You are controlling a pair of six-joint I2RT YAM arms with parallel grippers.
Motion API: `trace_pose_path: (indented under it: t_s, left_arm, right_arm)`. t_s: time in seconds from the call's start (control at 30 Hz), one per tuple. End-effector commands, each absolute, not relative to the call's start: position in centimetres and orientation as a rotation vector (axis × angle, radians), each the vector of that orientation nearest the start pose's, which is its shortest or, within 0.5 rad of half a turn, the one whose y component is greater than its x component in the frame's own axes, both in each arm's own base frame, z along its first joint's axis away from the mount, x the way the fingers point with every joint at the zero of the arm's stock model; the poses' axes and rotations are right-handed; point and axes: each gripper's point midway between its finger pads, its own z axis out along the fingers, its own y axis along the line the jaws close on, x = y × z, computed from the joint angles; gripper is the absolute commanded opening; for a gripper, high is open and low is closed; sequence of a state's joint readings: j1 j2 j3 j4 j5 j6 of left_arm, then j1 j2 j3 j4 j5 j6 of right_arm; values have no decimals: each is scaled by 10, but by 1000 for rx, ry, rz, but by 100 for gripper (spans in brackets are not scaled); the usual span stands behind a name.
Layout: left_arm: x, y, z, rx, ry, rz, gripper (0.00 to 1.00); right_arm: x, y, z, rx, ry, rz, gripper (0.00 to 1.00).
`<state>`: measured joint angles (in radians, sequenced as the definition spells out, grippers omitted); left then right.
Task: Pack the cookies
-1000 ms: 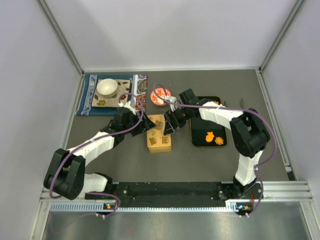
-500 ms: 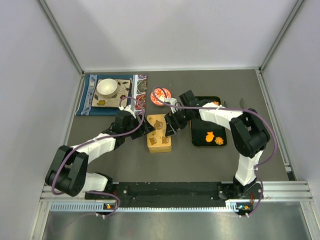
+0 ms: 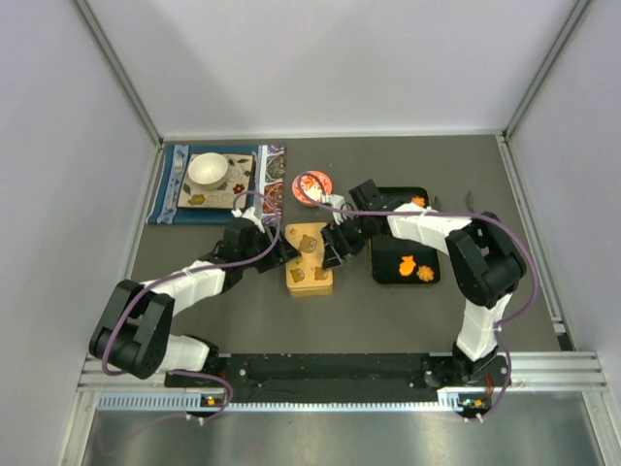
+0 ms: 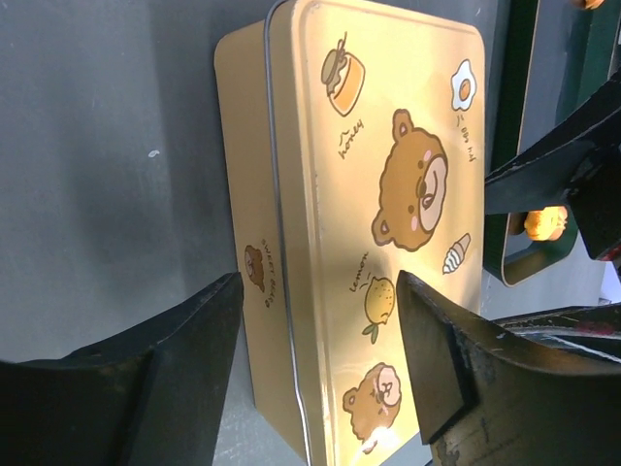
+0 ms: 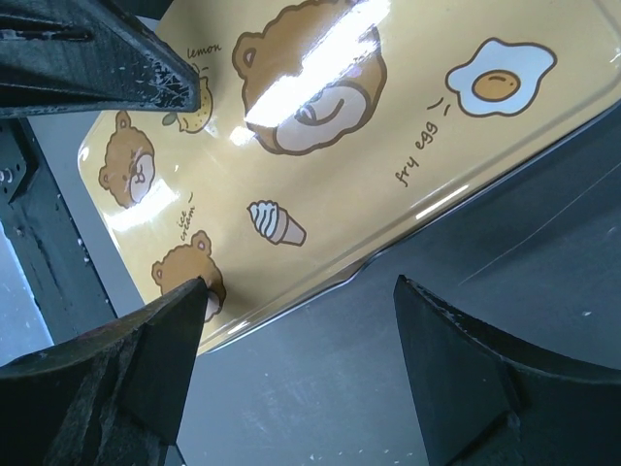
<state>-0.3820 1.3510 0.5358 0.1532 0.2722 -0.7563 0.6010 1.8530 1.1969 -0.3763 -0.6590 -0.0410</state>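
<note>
Over the last second the left tool has slid a little nearer along the yellow tin and its fingers have drawn in somewhat. They remain apart, one out over the counter and one over the lid, astride the tin's long edge. The right tool has barely shifted; its fingers also stand apart at the opposite edge, gripping nothing. With the lid on, this looks like both arms setting up to open the tin, so packing has not begun. The cookies lie in the black tray just right of the tin, with one more near the tray's far end. The tin is glossy painted metal with rounded corners, printed with bears, a lemon and a fried egg. The cookies are flat, matte orange pieces, the counter a dull grey, and the fingers rough black wedges.
</note>
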Motion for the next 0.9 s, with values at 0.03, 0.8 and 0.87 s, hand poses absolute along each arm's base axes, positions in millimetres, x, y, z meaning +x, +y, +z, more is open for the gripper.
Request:
trace_pose_path:
  t_s: [0.03,0.8,0.87]
  left_arm:
    - [288,-203,66,-254,2323,-929,68]
    - [272,-206,41,-253,2384,-943,40]
    - [270,-206,39,-255,2389,-944,41]
  right_arm:
    - [255,308,58,-1112,2398,1007,78]
    - [229,293,29,-1200,2485,968,68]
    - [225,292,26,-1212,2498,968,67]
